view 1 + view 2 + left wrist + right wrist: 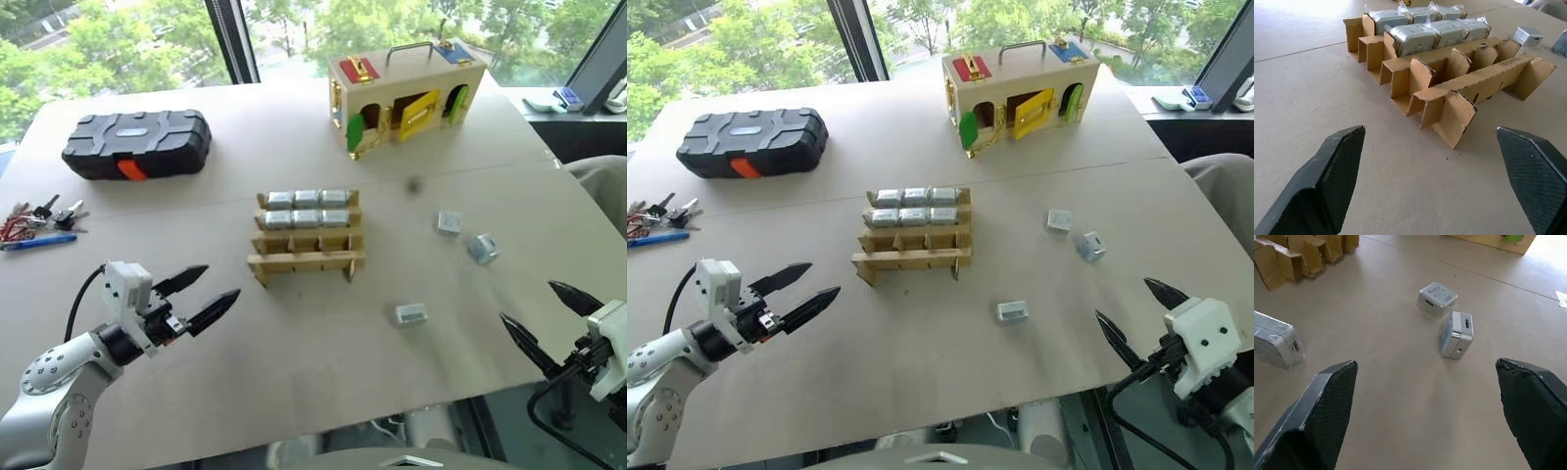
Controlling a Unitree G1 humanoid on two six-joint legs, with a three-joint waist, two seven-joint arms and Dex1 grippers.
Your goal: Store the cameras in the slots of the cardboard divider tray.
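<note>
The cardboard divider tray (306, 257) stands mid-table, a tan stepped rack; its two back rows hold several silver cameras (307, 200), and its two front rows are bare. Three loose cameras lie on the table to its right: one (449, 222) beside another (483, 248), and one (411, 313) nearer the front edge. My left gripper (206, 292) hovers open at the front left, pointing toward the tray's front corner (1449, 115). At the front right edge my right gripper (544, 318) is open too, aimed at the pair of loose cameras (1437, 298) (1457, 334). Neither holds anything.
A black plastic case (137, 143) lies at the back left. A wooden box with coloured doors and a handle (407, 93) stands at the back right. Keys and a blue pen (34, 223) rest at the left edge. The table's front edge runs just below the grippers.
</note>
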